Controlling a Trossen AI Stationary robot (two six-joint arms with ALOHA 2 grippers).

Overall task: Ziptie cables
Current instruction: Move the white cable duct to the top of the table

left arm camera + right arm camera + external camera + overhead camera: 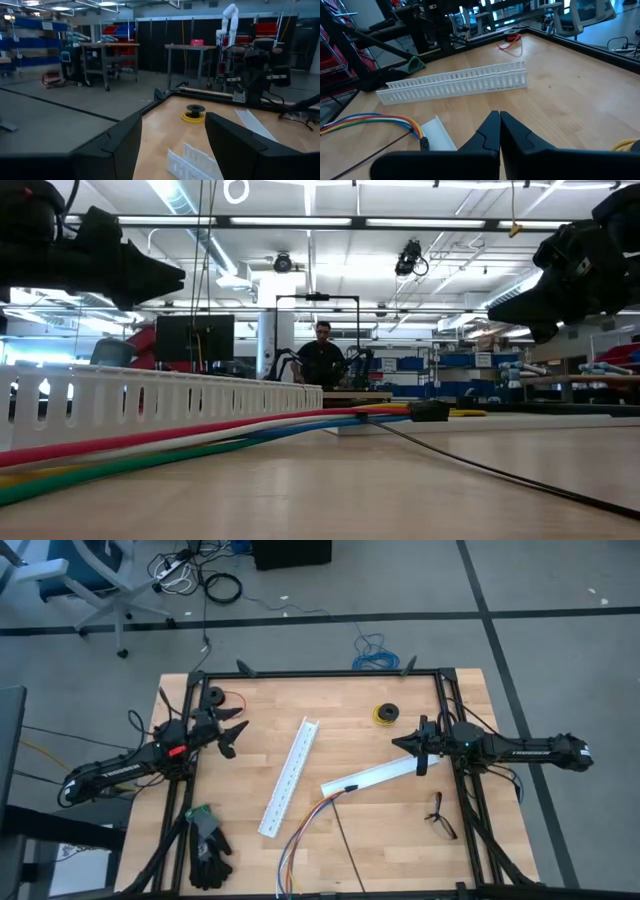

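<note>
Black and hair-thin, the ziptie [347, 845] lies flat on the wood at the lower centre of the high view, just right of the cables [300, 837] fanning toward the bottom edge. Both arms hang well clear: left gripper [232, 736] at mid-left with fingers parted and empty, right gripper [424, 753] pinched shut on nothing (above a white channel [375, 776]). Likely trouble: fingertips skidding off so flat a strip, or snagging loose wires and scattering the bundle.

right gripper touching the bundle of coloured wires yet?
Apart. The right wrist view shows the shut right gripper above bare wood, the bundle of coloured wires well off to its side.
</note>
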